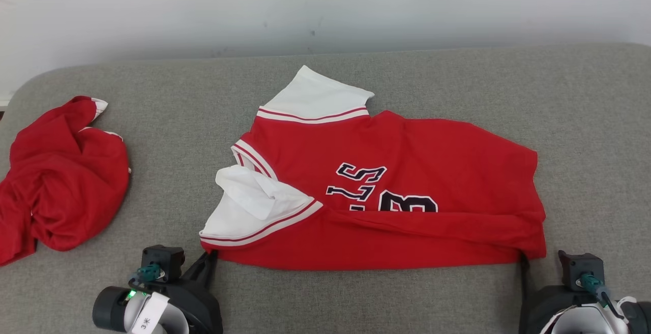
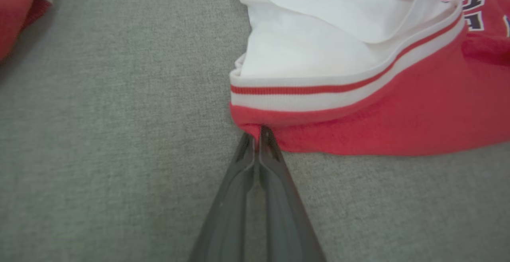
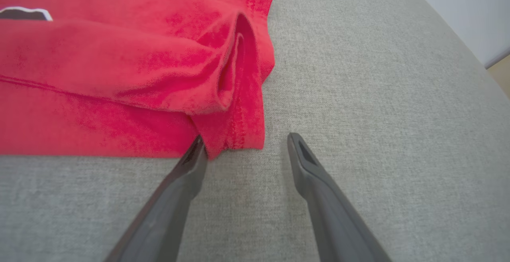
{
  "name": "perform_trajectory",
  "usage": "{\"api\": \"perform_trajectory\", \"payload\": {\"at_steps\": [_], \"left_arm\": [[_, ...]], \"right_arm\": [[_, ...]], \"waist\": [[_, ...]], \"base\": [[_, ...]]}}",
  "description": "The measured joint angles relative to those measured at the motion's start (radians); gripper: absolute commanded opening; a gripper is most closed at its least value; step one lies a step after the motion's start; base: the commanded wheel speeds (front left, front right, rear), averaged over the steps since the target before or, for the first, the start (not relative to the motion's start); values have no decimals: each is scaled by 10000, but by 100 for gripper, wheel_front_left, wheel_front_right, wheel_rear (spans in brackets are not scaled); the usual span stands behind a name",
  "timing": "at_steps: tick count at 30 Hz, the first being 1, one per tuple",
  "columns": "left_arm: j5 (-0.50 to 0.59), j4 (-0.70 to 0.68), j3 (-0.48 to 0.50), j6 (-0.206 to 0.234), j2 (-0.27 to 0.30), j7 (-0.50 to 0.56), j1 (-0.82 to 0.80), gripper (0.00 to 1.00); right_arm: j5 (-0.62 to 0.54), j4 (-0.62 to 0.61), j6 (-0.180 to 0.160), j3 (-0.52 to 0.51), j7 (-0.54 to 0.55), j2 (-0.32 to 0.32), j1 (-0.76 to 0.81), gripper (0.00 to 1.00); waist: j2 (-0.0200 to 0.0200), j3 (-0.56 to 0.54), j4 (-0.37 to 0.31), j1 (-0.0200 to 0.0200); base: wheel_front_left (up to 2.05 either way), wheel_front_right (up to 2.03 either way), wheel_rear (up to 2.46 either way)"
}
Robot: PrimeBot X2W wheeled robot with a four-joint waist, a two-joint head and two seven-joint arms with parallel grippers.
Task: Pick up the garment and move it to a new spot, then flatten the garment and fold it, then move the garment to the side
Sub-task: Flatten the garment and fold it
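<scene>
The garment [image 1: 396,171], a red jersey with white sleeves and dark lettering, lies folded lengthwise on the grey cushioned surface [image 1: 356,298]. My left gripper [image 1: 208,262] is at its near left corner. In the left wrist view that gripper [image 2: 259,131] is shut on a pinch of the red hem [image 2: 358,134] just below the white sleeve [image 2: 303,50]. My right gripper [image 3: 247,138] stands open at the near right corner [image 3: 235,134]. Its left finger [image 3: 191,166] touches the cloth edge and its right finger [image 3: 306,166] rests on bare grey fabric.
A second red garment [image 1: 61,171] lies crumpled at the far left, its edge also in the left wrist view [image 2: 16,10]. A pale wall [image 1: 325,8] runs behind the surface. The surface's rounded right edge [image 3: 458,42] drops off beyond the right gripper.
</scene>
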Motion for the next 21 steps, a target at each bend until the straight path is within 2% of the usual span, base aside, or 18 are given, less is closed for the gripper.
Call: {"api": "perform_trajectory", "payload": {"at_steps": [7, 8, 9, 10, 11, 12, 13, 15, 16, 21], "left_arm": [[-12, 173, -19, 0, -13, -86, -66, 0], [-13, 194, -23, 0, -15, -98, -73, 0], [-13, 230, -31, -2, -17, -142, -81, 0], [-13, 267, -36, -2, -25, -174, -85, 0], [-13, 291, -42, -2, -29, -174, -99, 0], [-13, 311, -46, -4, -31, -178, -106, 0], [-13, 324, -48, -8, -35, -186, -110, 0], [-13, 355, -52, -12, -35, -230, -116, 0], [-15, 376, -54, -13, -35, -261, -116, 0], [-15, 485, -117, -84, -50, -274, -205, 0]], "right_arm": [[-125, 25, -88, -343, -88, -123, -1, 100], [-128, 29, -88, -374, -90, -130, -1, 96], [-128, 31, -109, -403, -98, -130, -1, 85], [-130, 33, -119, -431, -100, -127, -1, 81], [-130, 42, -119, -458, -98, -127, -3, 55], [-130, 63, -119, -493, -98, -117, -4, 47], [-130, 82, -119, -516, -98, -109, -5, 44], [-130, 130, -157, -525, -98, -102, -16, 6], [-130, 163, -163, -537, -96, -96, -38, 0], [-169, 322, -163, -585, -96, -77, -260, 0]], "waist": [[-1, -35, -19, 0], [-1, -41, -21, 0], [0, -47, -23, 0], [-1, -52, -23, 0], [0, -57, -23, 0], [0, -61, -22, 0], [-1, -63, -20, 0], [0, -64, -17, 0], [0, -63, -16, 0], [0, -54, 26, 0]], "base": [[0, 0, 0], [0, 0, 0], [0, 0, 0], [0, 0, 0], [0, 0, 0], [0, 0, 0], [0, 0, 0], [0, 0, 0], [0, 0, 0], [0, 0, 0]]}}
